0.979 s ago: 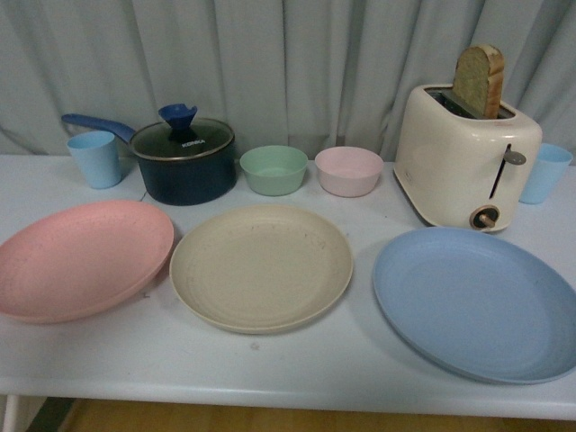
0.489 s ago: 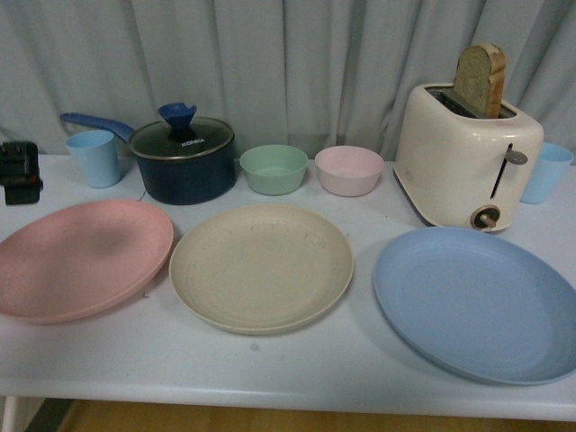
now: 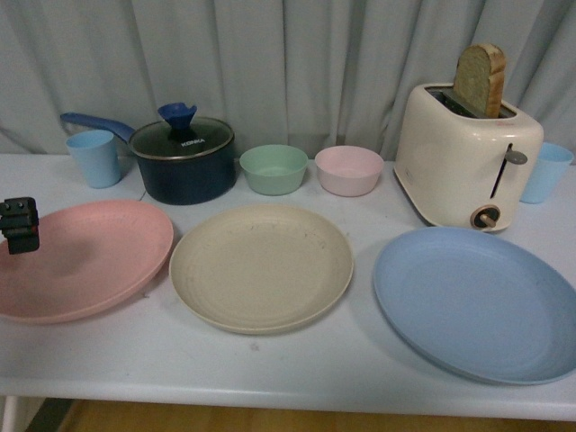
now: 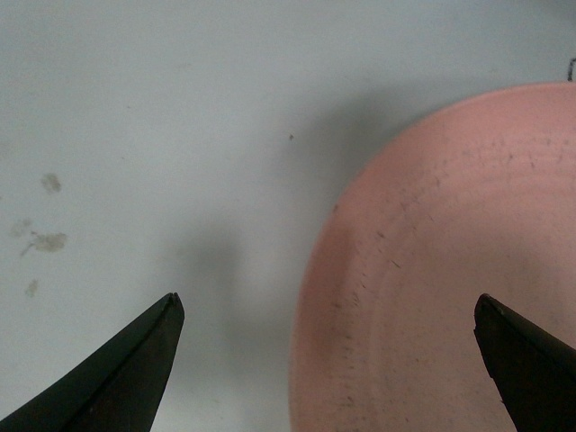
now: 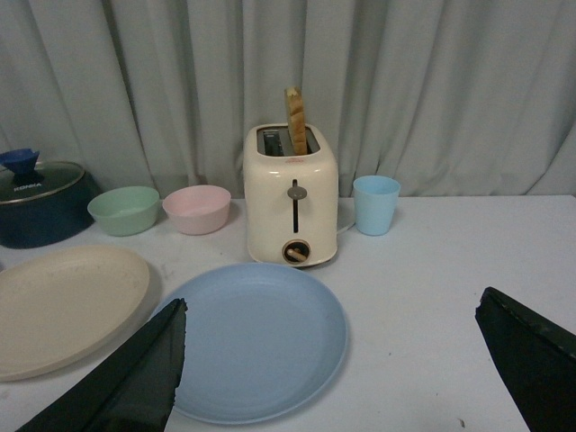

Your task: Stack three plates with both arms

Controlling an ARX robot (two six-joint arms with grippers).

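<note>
Three plates lie in a row on the white table: a pink plate point(image 3: 81, 256) at the left, a beige plate point(image 3: 261, 265) in the middle, a blue plate point(image 3: 477, 301) at the right. My left gripper point(image 3: 20, 225) hangs open over the pink plate's left rim. In the left wrist view the left gripper point(image 4: 328, 315) straddles the pink plate's edge point(image 4: 432, 270), one finger over bare table. My right gripper point(image 5: 333, 328) is open, apart from and above the blue plate point(image 5: 256, 337); the beige plate point(image 5: 63, 306) lies beside it. The right gripper is out of the front view.
At the back stand a light blue cup point(image 3: 94, 157), a dark pot with glass lid point(image 3: 183, 157), a green bowl point(image 3: 274, 169), a pink bowl point(image 3: 348, 170), a cream toaster with bread point(image 3: 468, 153) and another blue cup point(image 3: 544, 171). The table's front edge point(image 3: 288, 400) runs close below the plates.
My left gripper has come into view at the left edge and dropped down and forward to hang over the pink plate's left rim. The plates have not moved.
</note>
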